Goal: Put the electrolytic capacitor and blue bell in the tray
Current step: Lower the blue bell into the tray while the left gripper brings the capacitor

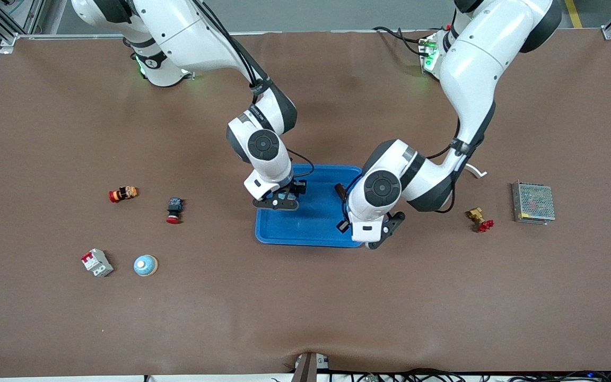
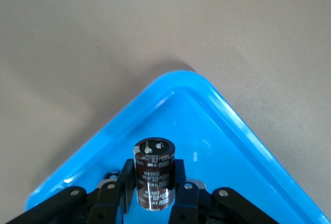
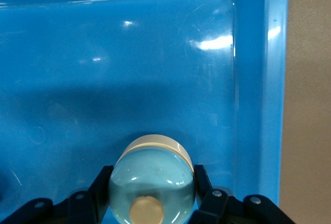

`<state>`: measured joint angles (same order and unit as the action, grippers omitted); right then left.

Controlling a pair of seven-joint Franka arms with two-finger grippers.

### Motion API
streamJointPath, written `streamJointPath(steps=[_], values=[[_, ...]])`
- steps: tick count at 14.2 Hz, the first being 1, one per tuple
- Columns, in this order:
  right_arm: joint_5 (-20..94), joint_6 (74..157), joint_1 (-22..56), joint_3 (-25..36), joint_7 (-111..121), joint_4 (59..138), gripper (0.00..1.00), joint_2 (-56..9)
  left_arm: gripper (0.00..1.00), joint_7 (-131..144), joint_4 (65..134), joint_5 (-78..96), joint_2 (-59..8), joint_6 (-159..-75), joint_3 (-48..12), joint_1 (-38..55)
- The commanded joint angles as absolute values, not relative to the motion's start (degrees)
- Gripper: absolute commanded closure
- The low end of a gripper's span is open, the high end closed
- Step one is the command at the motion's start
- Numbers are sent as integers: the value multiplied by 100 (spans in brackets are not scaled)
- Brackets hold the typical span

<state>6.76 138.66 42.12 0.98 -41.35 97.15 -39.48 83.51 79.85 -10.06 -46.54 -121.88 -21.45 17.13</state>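
The bright-blue tray [image 1: 316, 228] lies mid-table. My left gripper [image 1: 374, 236] is over the tray's corner toward the left arm's end, nearer the front camera. In the left wrist view the left gripper [image 2: 153, 182] is shut on the dark brown electrolytic capacitor [image 2: 153, 169], above the tray's corner [image 2: 217, 131]. My right gripper [image 1: 279, 200] is over the tray's end toward the right arm. In the right wrist view the right gripper [image 3: 152, 195] is shut on a pale blue bell [image 3: 152, 180] with a cream knob, just above the tray floor [image 3: 155, 53].
On the table toward the right arm's end lie a second pale blue bell [image 1: 145, 265], a red-and-white breaker [image 1: 97, 262], a red push button [image 1: 174, 210] and an orange-and-red switch [image 1: 123, 193]. Toward the left arm's end lie a brass valve [image 1: 479, 218] and a grey mesh box [image 1: 533, 202].
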Motion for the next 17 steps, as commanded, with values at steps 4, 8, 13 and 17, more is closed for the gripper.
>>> streamJointPath(steps=[4,8,13,17], values=[[607,14027,4342,158,-4245,9721,45,-4017,100,8517,7787,-932,-5027,-12357,-2074,1863],[607,14019,4342,158,-4245,9721,33,-4017,100,8517,7787,-932,-5115,-12392,-2074,1863],[615,13983,4333,158,-4245,9703,0,-3999,37,8508,7787,-932,-5168,-12542,-2074,1854],[615,13556,4254,167,-4140,9660,0,-3702,0,8455,7787,-949,-5063,-12525,-2083,1846]])
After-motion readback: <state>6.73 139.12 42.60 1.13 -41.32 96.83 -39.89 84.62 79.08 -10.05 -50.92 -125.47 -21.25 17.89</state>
